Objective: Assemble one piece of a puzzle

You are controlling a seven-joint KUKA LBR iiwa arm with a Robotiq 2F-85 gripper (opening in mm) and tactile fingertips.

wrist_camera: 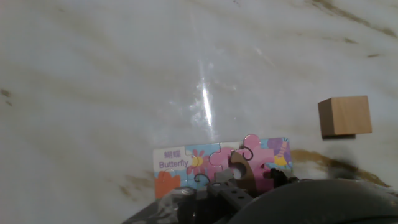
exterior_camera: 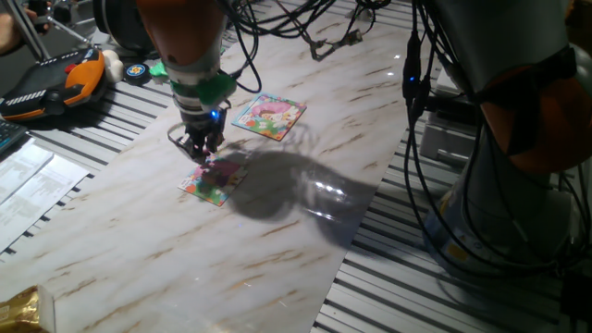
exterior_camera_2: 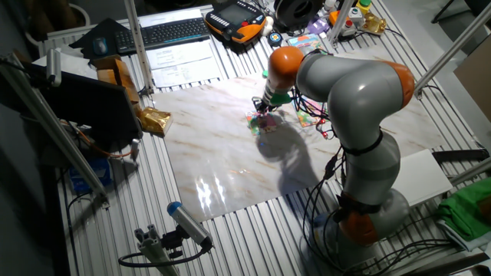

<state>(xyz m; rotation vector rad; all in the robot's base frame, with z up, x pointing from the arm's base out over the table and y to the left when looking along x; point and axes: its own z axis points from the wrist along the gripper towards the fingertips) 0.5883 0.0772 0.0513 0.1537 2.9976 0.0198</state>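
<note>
The puzzle (exterior_camera: 215,181) is a small square cartoon board lying flat on the marble table top; it also shows in the other fixed view (exterior_camera_2: 263,123). In the hand view its far edge (wrist_camera: 186,160) shows a "Butterfly" label and pink, blue and orange patches. My gripper (exterior_camera: 203,155) hangs straight down just above the puzzle's far edge. In the hand view the gripper (wrist_camera: 233,186) is shut on the piece (wrist_camera: 239,170), a small pink jigsaw piece with a brown patch held low over the pink part of the puzzle. Whether the piece touches the board I cannot tell.
A larger square picture board (exterior_camera: 268,116) lies behind the puzzle to the right. A small wooden cube (wrist_camera: 345,116) sits on the table beyond the puzzle. An orange and black pendant (exterior_camera: 55,83) and cables (exterior_camera: 324,37) lie at the table's far side. A gold foil bag (exterior_camera_2: 153,120) lies at one edge.
</note>
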